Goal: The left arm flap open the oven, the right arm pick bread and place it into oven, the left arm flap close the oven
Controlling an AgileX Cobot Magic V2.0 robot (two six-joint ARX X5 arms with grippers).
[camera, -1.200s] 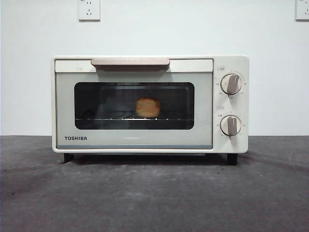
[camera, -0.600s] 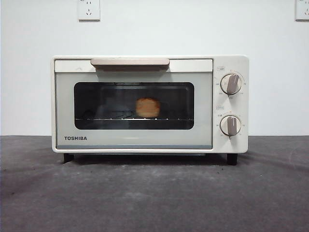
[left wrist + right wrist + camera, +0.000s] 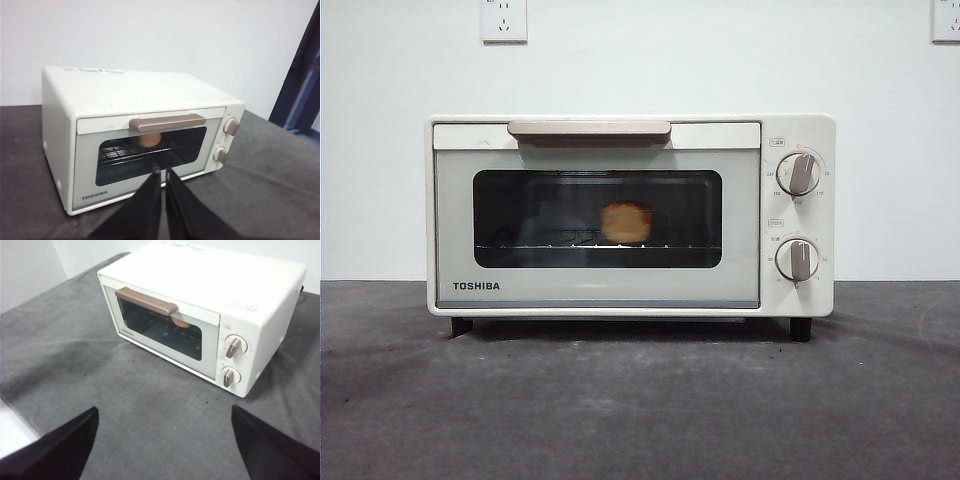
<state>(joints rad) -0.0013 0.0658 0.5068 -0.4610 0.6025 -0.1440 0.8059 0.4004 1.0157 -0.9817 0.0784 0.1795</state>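
The cream-white TOSHIBA oven (image 3: 630, 215) stands on the dark table with its door shut. It also shows in the left wrist view (image 3: 135, 135) and in the right wrist view (image 3: 200, 310). The golden bread (image 3: 626, 222) sits on the wire rack behind the glass window; it also shows in the left wrist view (image 3: 149, 140) and partly in the right wrist view (image 3: 181, 322). My left gripper (image 3: 162, 175) is shut and empty, held back in front of the oven door. My right gripper (image 3: 165, 415) is open and empty, held high and well away from the oven. Neither arm shows in the front view.
The beige bar handle (image 3: 589, 129) runs along the door's top. Two round knobs (image 3: 799, 173) sit on the oven's right side. A white wall with sockets (image 3: 504, 19) stands behind. The table edge (image 3: 20, 420) lies near the right gripper.
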